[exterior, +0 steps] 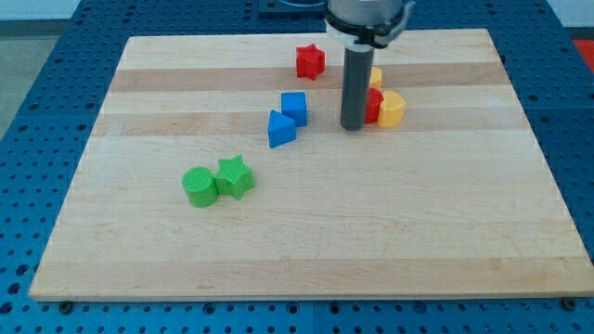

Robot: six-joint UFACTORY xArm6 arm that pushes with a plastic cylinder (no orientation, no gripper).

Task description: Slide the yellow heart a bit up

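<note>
Only one camera view is given, so everything is read from it. A wooden board [306, 232] is seen on a blue pegged table [37, 111]. My tip [352, 127] is set down just left of a red block [373, 105], which is largely hidden by the rod. No jaws are carried; a bare rod is all that is shown. The yellow heart [392, 109] is found right of that red block, touching it. A second yellow block [375, 77], perhaps a cylinder, is half hidden above. Further off lie a red star [310, 61], a blue cube [294, 107], a blue wedge [280, 129], a green star [235, 176] and a green cylinder [199, 186].

The approach is judged to be in hand. Next, my tip must be brought below the heart, then pushed gently toward the view's top.

No containers are shown.
</note>
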